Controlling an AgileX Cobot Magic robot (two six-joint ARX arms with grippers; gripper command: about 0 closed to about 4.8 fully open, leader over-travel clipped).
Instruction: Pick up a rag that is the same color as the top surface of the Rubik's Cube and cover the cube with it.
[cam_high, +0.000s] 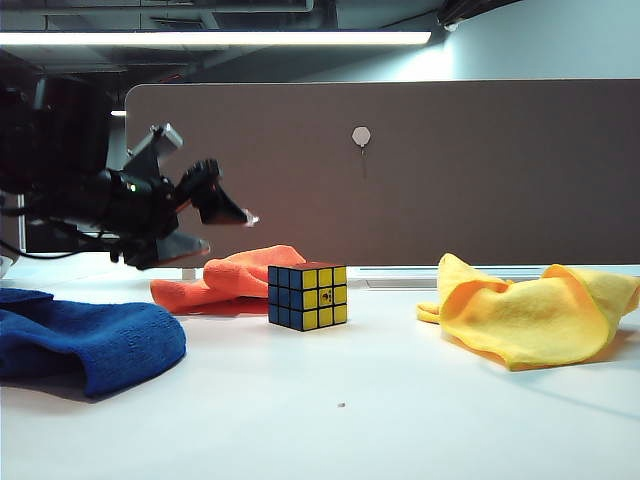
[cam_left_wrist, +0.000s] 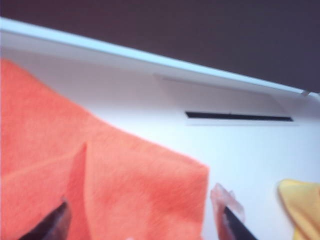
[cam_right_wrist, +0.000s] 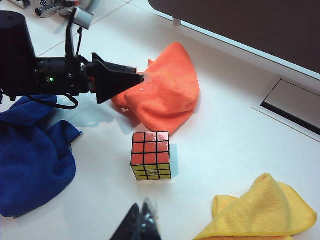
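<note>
- The left gripper (cam_high: 225, 222) hangs above the worktop (cam_high: 400, 400) at the left of the exterior view, its two fingers spread apart with nothing between them, one finger higher and one lower.
- In the left wrist view the same gripper's dark fingertips (cam_left_wrist: 235, 227) stand wide apart at the frame's lower edge, with the rag (cam_left_wrist: 100, 185) lying beneath and between them; whether either tip touches the cloth cannot be told.
- The right wrist view shows that gripper's pointed fingers over the near edge of the rag (cam_right_wrist: 165, 95), above it rather than clamped on it.
- The rag (cam_high: 240, 282) is a soft orange cloth, bunched in a low heap on the worktop, behind and to the left of the Rubik's Cube (cam_high: 308, 296) in the exterior view and close to it.
- The Rubik's Cube (cam_right_wrist: 151, 161) stands uncovered on the worktop, orange-red face up, with blue and yellow side faces toward the exterior camera.
- The right gripper (cam_right_wrist: 142, 225) shows only as dark fingertips close together at the edge of its wrist view, high above the worktop and well away from the cube; it seems closed and empty.
- A thick blue towel (cam_high: 90, 340) lies at the left front of the worktop.
- A yellow cloth (cam_high: 530, 310) lies crumpled at the right, well apart from the cube.
- A dark partition panel (cam_high: 450, 170) runs along the back of the worktop.
</note>
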